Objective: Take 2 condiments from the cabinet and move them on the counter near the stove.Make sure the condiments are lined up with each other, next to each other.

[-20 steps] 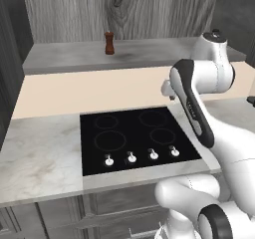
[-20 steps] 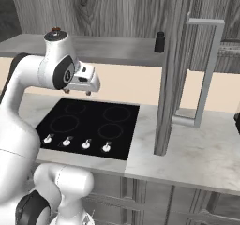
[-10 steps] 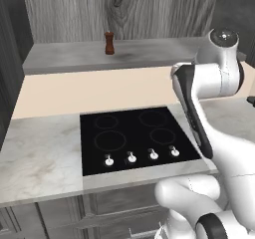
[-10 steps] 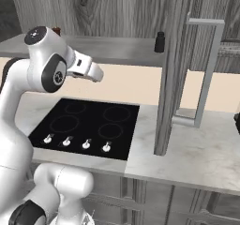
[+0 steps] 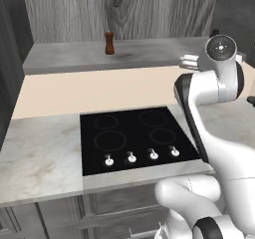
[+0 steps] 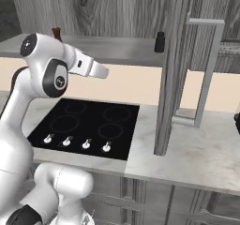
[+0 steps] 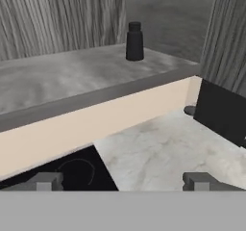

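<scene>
Hovering above the right part of the stove (image 5: 137,136), the gripper (image 7: 122,181) stood spread wide with nothing between its fingertips (image 7: 44,181), and in the hand view the two tips sat low at 7 and 5 o'clock. Under them lay a corner of the black cooktop and the pale marbled counter (image 7: 163,150) to its right. Four silver knobs (image 6: 76,142) ran along the stove's front edge. Beyond the beige backsplash (image 5: 99,91), the grey stone shelf of the cabinet (image 6: 117,48) carried both condiments upright and well apart: the black shaker (image 7: 134,41) at 12 o'clock in the hand view, the reddish-brown mill (image 5: 109,43) far toward 11 o'clock in the left base view, before the knotted wood back panel (image 5: 117,9)
</scene>
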